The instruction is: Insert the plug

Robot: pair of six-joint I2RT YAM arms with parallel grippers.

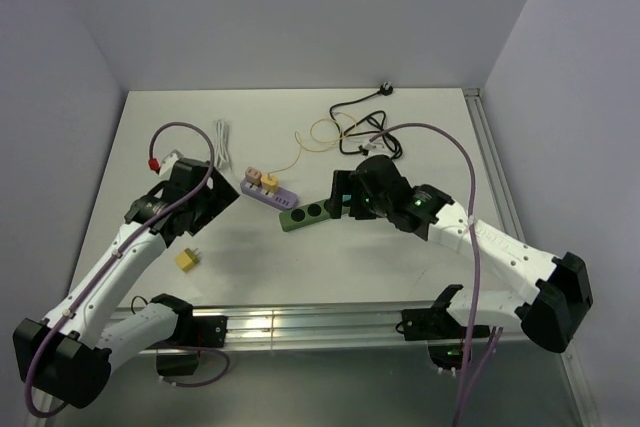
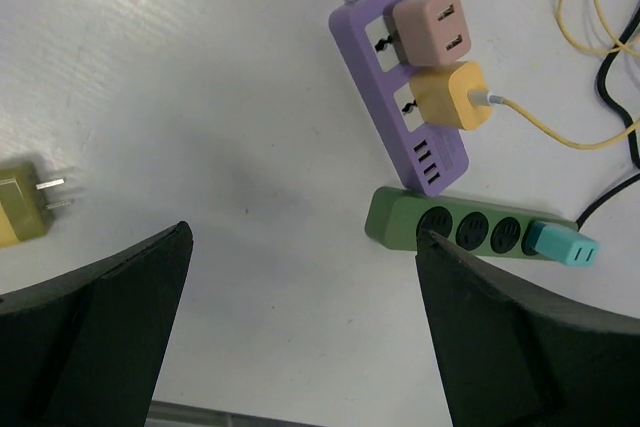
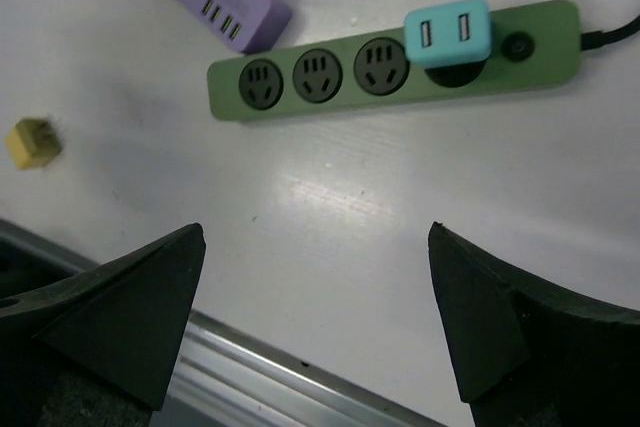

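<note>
Yellow, pins bare, the loose plug (image 2: 25, 212) lies on the bench (image 2: 150, 97) near the left gripper (image 2: 300, 247), well apart from the green power strip (image 3: 555, 42) under the right gripper (image 3: 318, 247), both wide open and empty, likely poised to fetch and insert it.

A white table (image 1: 420, 267) carries everything. A purple power strip (image 1: 285, 195) lies near its middle, its end just beside the end of a green power strip (image 1: 308, 214), the two forming an angle. A small yellow plug adapter (image 1: 187, 260) lies on its side, well apart to the left near the front edge. Toward the back lie a coiled white cable (image 1: 225, 137), a loose yellow cable (image 2: 530, 115) and a tangled black cable (image 1: 362, 142) ending in a black plug (image 1: 385, 89).
</note>
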